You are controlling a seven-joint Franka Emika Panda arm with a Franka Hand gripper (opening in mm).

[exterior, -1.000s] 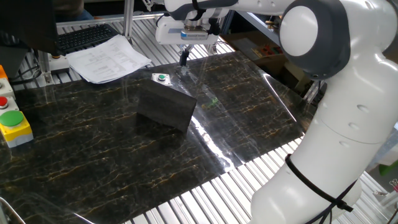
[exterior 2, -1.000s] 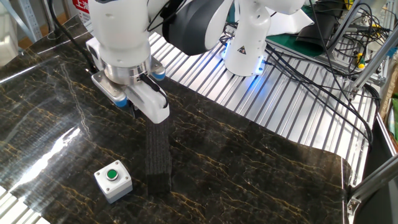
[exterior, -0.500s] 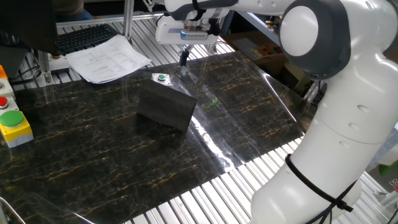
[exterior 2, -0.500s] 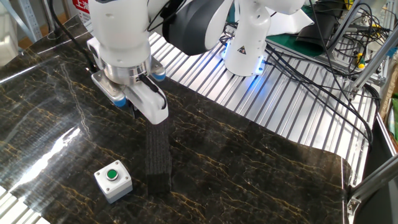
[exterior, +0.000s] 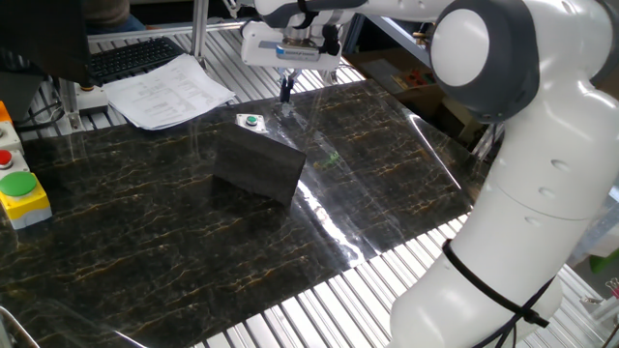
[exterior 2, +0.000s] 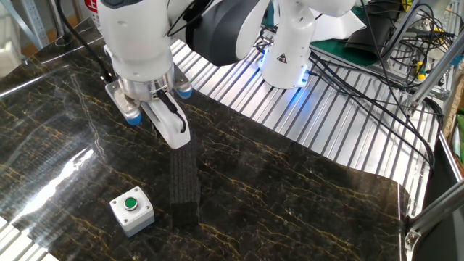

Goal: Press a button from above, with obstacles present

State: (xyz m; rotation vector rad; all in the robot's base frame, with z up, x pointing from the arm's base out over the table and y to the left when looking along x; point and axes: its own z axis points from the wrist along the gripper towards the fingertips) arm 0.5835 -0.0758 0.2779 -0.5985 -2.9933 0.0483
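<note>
The button [exterior: 251,121] is a tiny green disc in a small white-grey box [exterior 2: 132,211] on the dark marble-patterned mat. The obstacle, a matte dark block [exterior: 259,166], stands just in front of the box; in the other fixed view the block [exterior 2: 184,178] is to the box's right. My gripper [exterior: 286,94] hangs above the mat, a little right of and behind the box, above its height. Its fingertips show as one narrow dark tip, touching, holding nothing. In the other fixed view the white hand [exterior 2: 148,94] hides the fingertips.
A yellow box with a large green push-button [exterior: 19,189] and a red button [exterior: 5,159] sit at the left edge. Papers [exterior: 169,89] and a keyboard [exterior: 135,56] lie behind the mat. The robot base [exterior 2: 288,51] and cables [exterior 2: 377,80] stand beyond the mat.
The gripper has turned slightly. The button box and the block have not moved.
</note>
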